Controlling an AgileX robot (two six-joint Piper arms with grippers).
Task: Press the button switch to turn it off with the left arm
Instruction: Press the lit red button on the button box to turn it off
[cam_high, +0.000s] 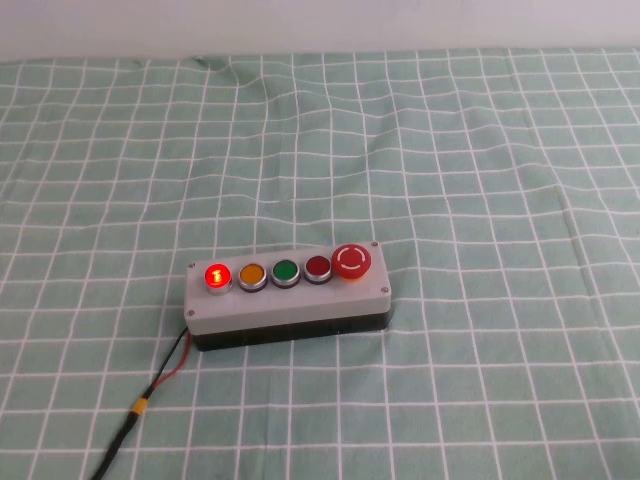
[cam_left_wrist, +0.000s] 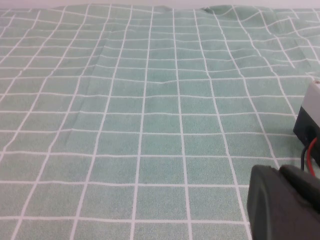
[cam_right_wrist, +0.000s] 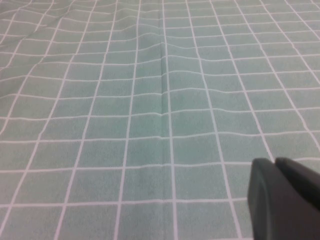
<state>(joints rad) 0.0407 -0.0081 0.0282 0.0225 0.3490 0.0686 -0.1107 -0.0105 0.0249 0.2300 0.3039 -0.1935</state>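
Presently the task stands at its opening step: the approach has not begun. The switch box (cam_high: 288, 295) sits on the green checked cloth (cam_high: 450, 150) of the worktop, near the middle and toward the robot's side. Its leftmost button (cam_high: 216, 277) glows red, so the switch reads as on.

Neither arm appears in the high view. The left hand (cam_left_wrist: 279, 170) shows only in its own wrist view as a dark mass, low over the cloth and apart from a corner of the box (cam_left_wrist: 310, 117). Its two halves meet with no gap, so I judge it closed and empty. The right hand (cam_right_wrist: 275, 162) looks the same over bare cloth and seems parked.

The next move, in my judgement, calls for bringing the left hand above the lit button and pressing straight down, clear of the amber button (cam_high: 251, 275) just beside it.

Both hands are cut off by the frame edges. The cable (cam_high: 165, 375) runs out of view, and the mark on the lit button looks like a 1.
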